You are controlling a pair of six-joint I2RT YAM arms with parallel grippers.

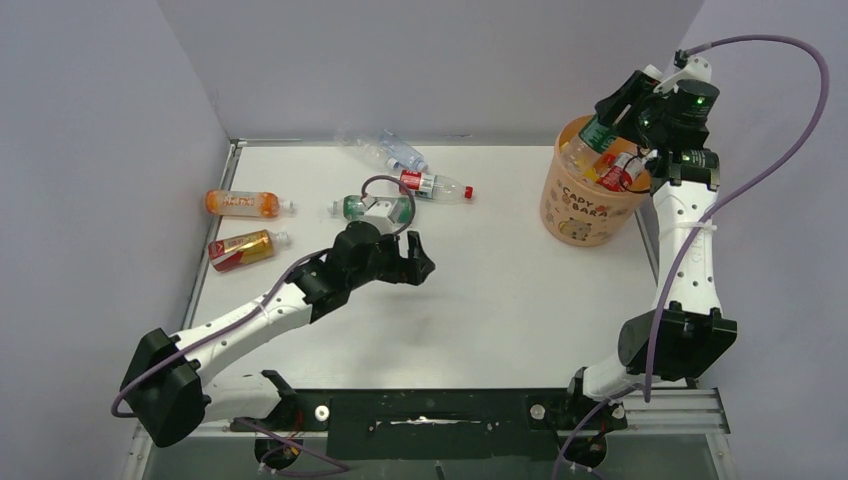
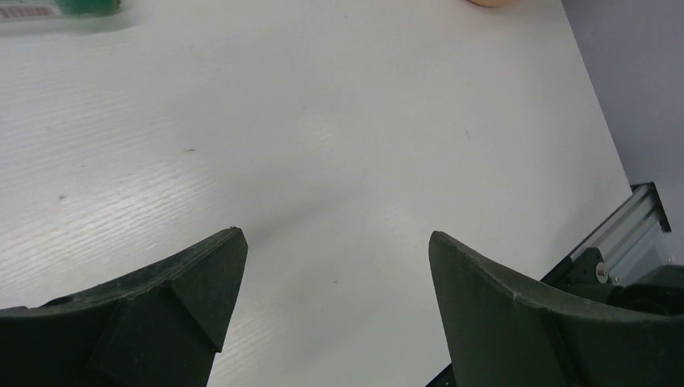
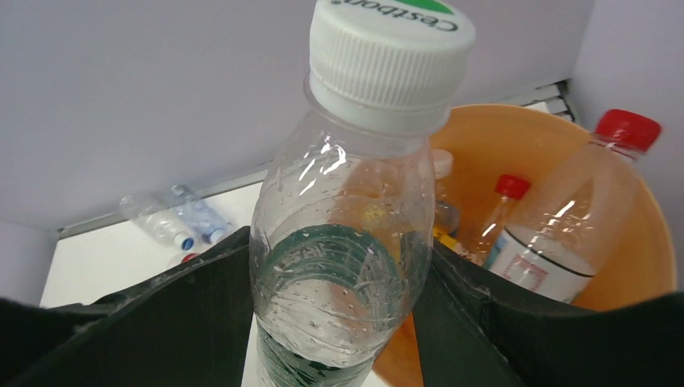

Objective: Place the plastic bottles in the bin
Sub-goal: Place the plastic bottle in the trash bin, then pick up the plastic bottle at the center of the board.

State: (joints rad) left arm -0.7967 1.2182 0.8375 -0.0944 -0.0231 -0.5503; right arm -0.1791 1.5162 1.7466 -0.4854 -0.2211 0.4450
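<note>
My right gripper (image 1: 622, 104) is shut on a clear bottle with a green label and white cap (image 1: 598, 133) and holds it tilted over the far rim of the pale-orange bin (image 1: 570, 205). In the right wrist view the gripper (image 3: 339, 258) clamps this bottle (image 3: 347, 201) on both sides, with the bin (image 3: 645, 234) behind it. Red-capped bottles (image 3: 565, 218) lie inside the bin. My left gripper (image 1: 415, 262) is open and empty, well above the table's middle, and its wrist view (image 2: 335, 242) shows bare table between the fingers. A green-labelled bottle (image 1: 375, 208) lies just beyond it.
On the table lie an orange bottle (image 1: 240, 203), a red-and-yellow bottle (image 1: 243, 249), a red-labelled clear bottle (image 1: 435, 185) and blue-labelled clear bottles (image 1: 385, 150) by the back wall. Grey walls close the left, back and right sides.
</note>
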